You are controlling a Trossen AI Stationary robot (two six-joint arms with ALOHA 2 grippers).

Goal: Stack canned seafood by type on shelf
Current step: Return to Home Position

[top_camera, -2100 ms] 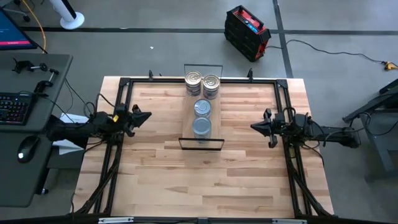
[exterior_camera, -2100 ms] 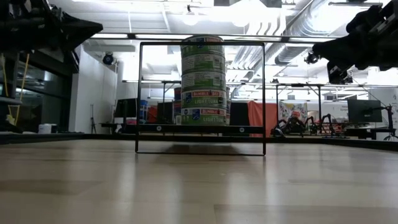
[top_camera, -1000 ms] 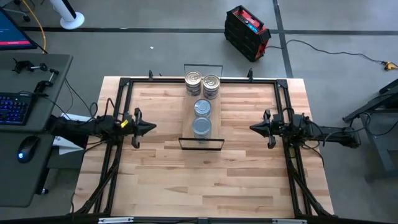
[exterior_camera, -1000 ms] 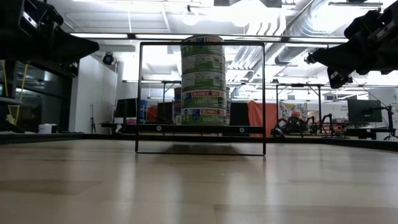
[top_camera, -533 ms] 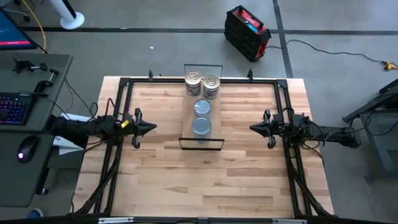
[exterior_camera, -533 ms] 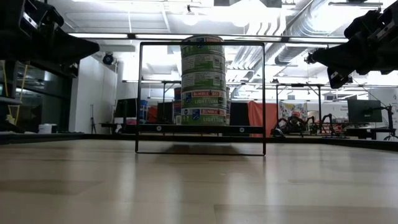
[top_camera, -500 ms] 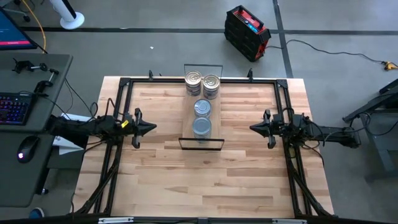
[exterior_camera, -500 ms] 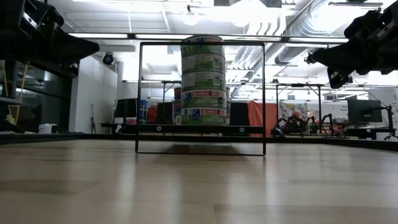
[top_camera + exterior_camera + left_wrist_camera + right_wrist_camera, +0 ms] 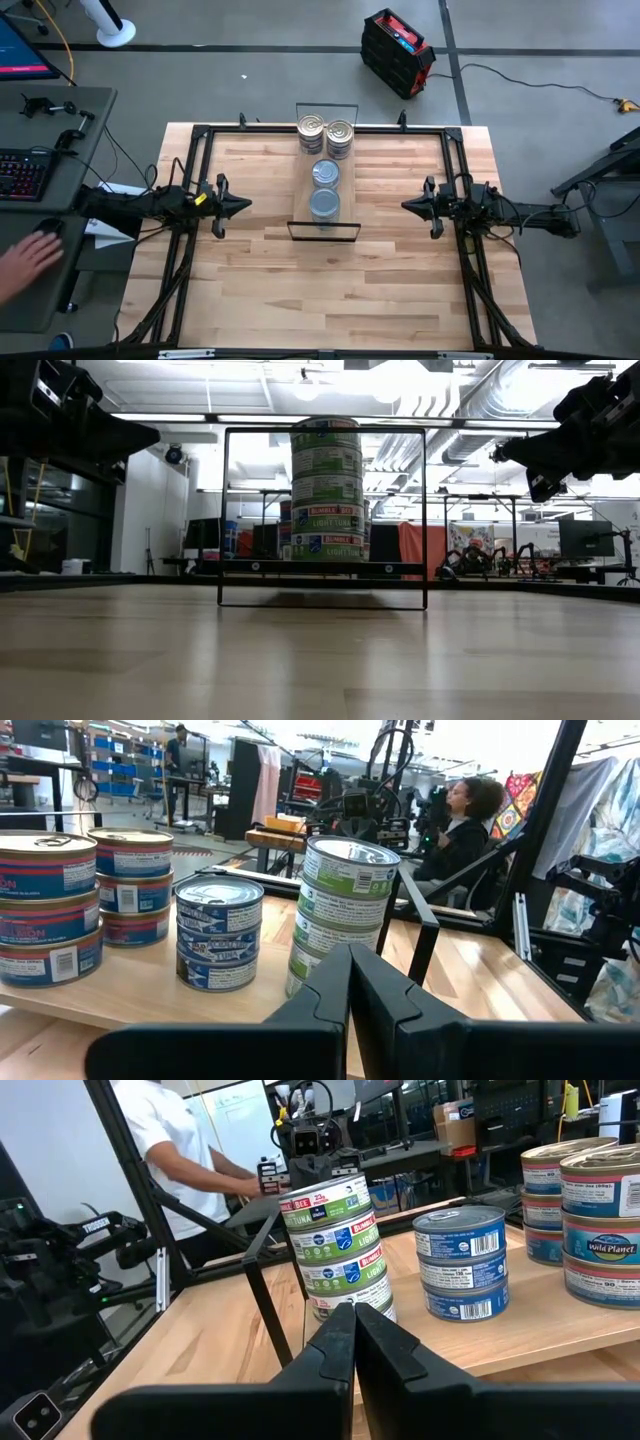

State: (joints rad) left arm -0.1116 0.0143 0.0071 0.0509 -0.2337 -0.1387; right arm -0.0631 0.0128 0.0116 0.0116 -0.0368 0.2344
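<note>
Light wood carries every one of the cans: the shelf (image 9: 348,195) lies along the middle of the table (image 9: 250,290), and we count four stacks standing on it. Nearest the front wire frame is the green stack (image 9: 324,205), four cans high in the left wrist view, with a pale blue-grey top. Just behind it stands the blue stack (image 9: 326,173), three high. At the far end the two red stacks (image 9: 326,135) sit side by side, their lids shiny silver-gold. No cans lie loose on the table.

The left gripper (image 9: 240,205) hovers over the table's left side, well apart from the shelf and pointing at it, its fingers (image 9: 325,982) pressed together on nothing. The right gripper (image 9: 405,205) mirrors it on the right side, likewise closed and empty.

Off the table, we see a hand (image 9: 25,262) on the desk (image 9: 60,130) to the left.
</note>
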